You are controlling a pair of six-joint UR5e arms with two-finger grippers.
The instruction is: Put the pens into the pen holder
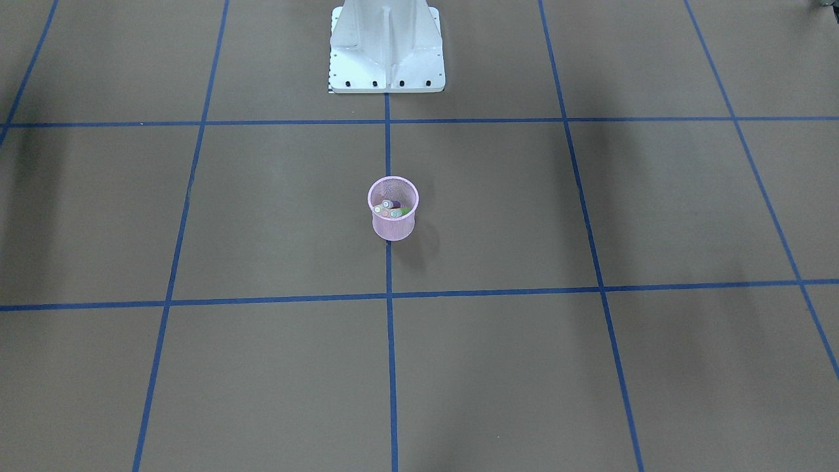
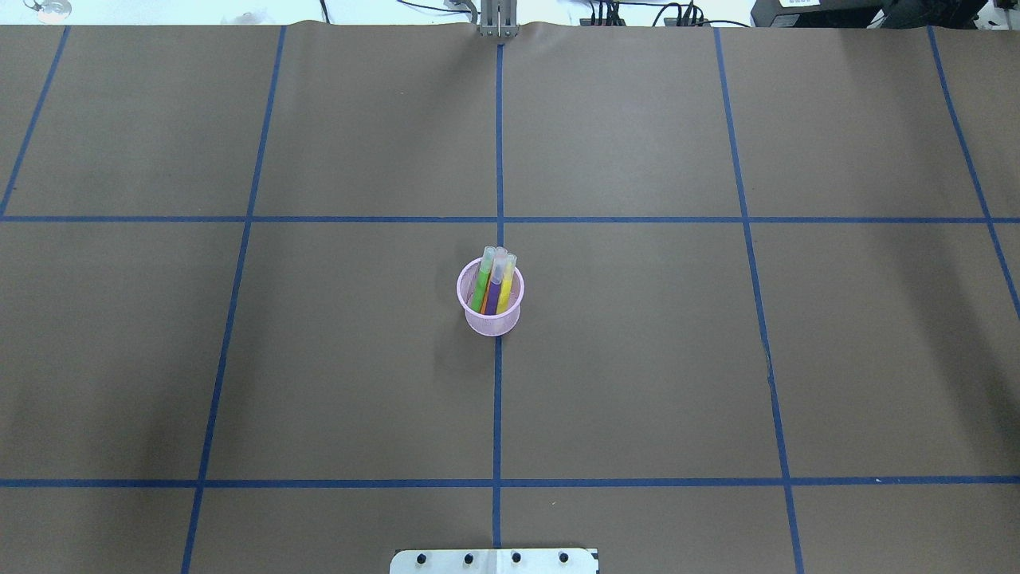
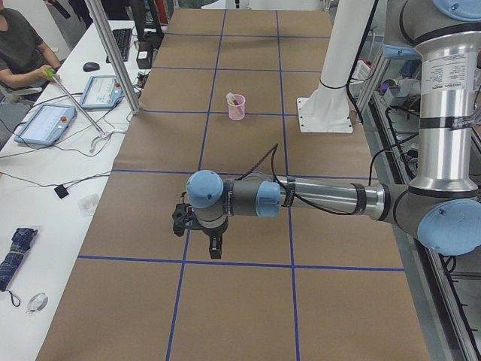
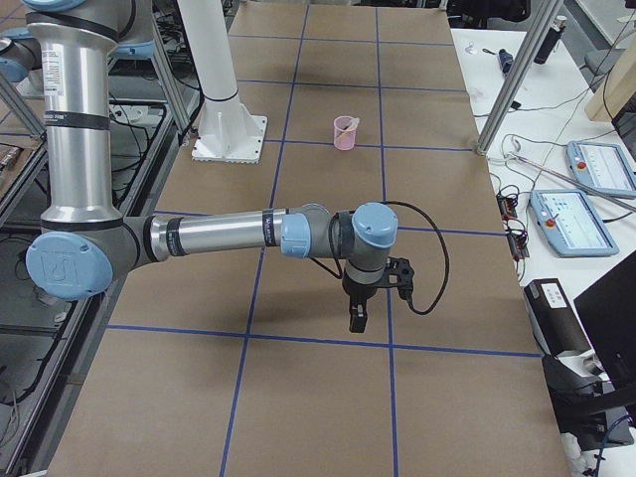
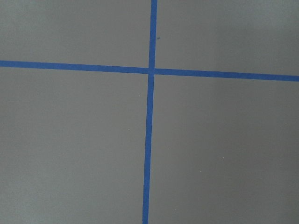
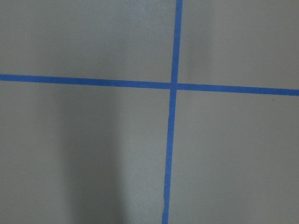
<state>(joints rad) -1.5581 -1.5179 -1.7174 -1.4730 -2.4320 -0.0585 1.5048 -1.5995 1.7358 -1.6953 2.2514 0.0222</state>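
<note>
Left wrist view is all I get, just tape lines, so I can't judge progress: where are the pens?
Observer: The pens stand inside the holder, caps up.
Operator: Is the holder upright?
Observer: Yes, upright on a tape line.
Operator: And the left gripper?
Observer: The left gripper points down over the table, well away from the holder; open or shut, I cannot tell.

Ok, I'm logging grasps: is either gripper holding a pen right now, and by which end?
Neither seems to hold anything: the pens stand in the pen holder, and the left gripper and right gripper hang well away from it.
</note>
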